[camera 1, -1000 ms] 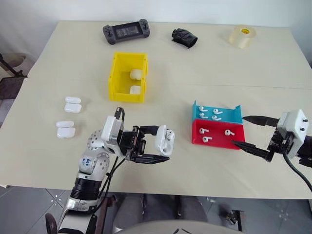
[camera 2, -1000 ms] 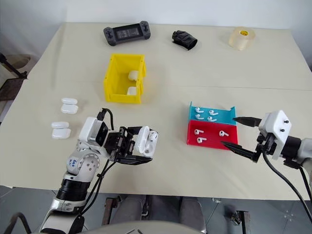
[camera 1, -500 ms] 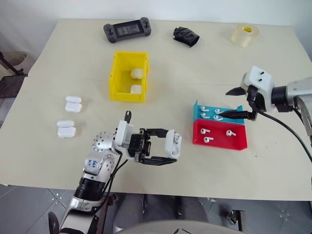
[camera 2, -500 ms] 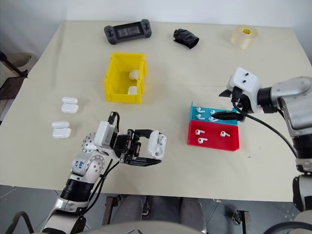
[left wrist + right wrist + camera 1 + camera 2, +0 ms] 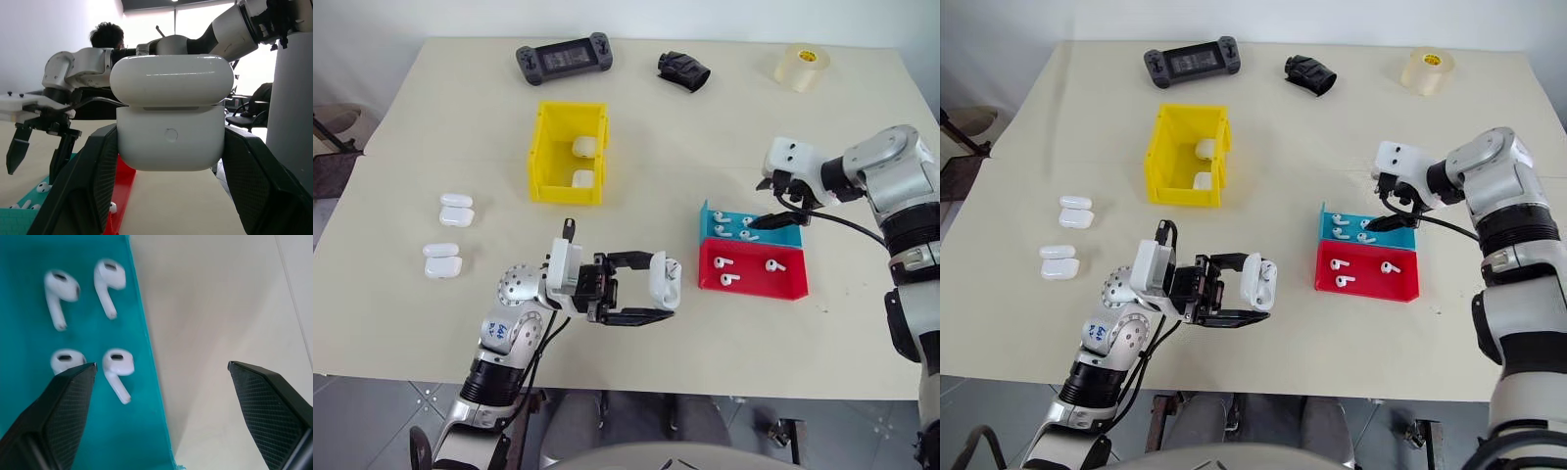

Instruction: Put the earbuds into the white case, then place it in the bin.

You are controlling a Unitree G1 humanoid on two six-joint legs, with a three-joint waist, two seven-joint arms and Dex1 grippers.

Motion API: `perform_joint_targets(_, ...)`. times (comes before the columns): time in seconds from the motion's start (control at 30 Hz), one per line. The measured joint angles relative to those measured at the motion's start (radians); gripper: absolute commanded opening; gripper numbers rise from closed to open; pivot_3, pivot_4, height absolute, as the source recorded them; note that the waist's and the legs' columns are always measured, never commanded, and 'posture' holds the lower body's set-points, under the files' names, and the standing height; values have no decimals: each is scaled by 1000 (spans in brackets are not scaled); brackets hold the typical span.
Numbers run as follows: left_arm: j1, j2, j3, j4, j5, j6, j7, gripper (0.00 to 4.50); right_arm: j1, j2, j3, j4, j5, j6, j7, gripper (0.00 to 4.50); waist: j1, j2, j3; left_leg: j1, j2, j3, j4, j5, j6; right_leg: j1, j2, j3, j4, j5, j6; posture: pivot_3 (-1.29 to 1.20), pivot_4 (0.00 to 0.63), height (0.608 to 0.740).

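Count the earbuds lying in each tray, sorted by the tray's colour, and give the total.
Blue tray: 4 earbuds
Red tray: 3 earbuds
Total: 7 earbuds

white case (image 5: pixel 663 282), white earbuds (image 5: pixel 736 228) on the blue tray (image 5: pixel 781 234), red tray (image 5: pixel 783 285) beside it, yellow bin (image 5: pixel 544 157), beige table (image 5: pixel 431 117), black game controller (image 5: pixel 564 58).
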Motion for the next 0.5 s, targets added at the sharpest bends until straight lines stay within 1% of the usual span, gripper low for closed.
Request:
perform_joint_targets(0.1, 0, 0, -1, -9, 0, 4, 4, 2784, -15, 20, -1, 46, -24, -38, 7, 4490, -9, 0, 0, 0, 0, 0, 0, 0, 0, -1, 0, 0, 2, 0, 0, 0, 150, 740)
perform_joint_targets(0.37, 0, 1, -1, -9, 0, 6, 19, 2784, -21, 38, -14, 71, -47, -90, 18, 4490, -15, 0, 0, 0, 0, 0, 0, 1, -1, -2, 0, 0, 5, 0, 0, 0, 150, 740)
perform_joint_targets(0.5, 4, 8, -1, -10, 0, 6, 19, 2784, -22, 43, -14, 72, -58, -110, 23, 3674, -15, 0, 0, 0, 0, 0, 1, 1, -1, -2, 0, 0, 5, 0, 0, 0, 150, 740)
